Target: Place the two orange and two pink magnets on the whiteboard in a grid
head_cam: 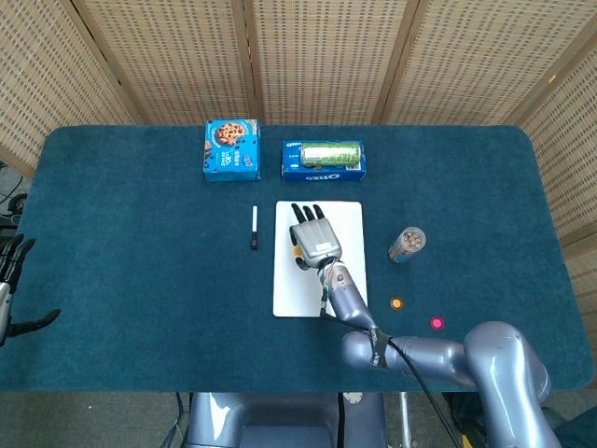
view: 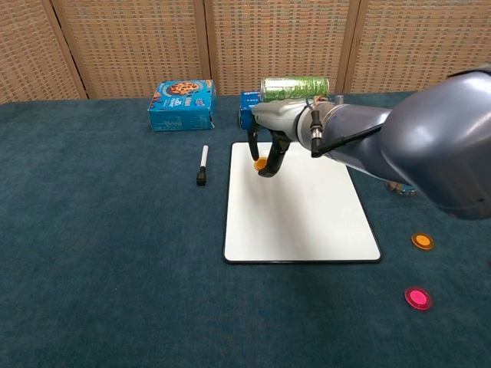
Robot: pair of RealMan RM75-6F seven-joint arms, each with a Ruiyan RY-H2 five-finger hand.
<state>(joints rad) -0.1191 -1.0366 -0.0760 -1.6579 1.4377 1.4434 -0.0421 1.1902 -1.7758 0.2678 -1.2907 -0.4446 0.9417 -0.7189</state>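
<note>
Head view: our right hand (head_cam: 314,238) hangs over the whiteboard (head_cam: 350,224), fingers pointing away from us; an orange magnet (head_cam: 396,303) and a pink magnet (head_cam: 437,323) lie on the cloth right of the board. Our left hand (head_cam: 13,271) sits at the table's left edge; its grip we cannot tell.

Chest view: the right hand's fingers (view: 270,159) curl down, pinching an orange disc (view: 260,164) just above the board's far left part.

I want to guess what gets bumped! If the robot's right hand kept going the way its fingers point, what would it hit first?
In the chest view, the right hand points its fingers down, pinching an orange magnet. Straight on, it would probably meet the whiteboard, though the exact height is unclear.
</note>
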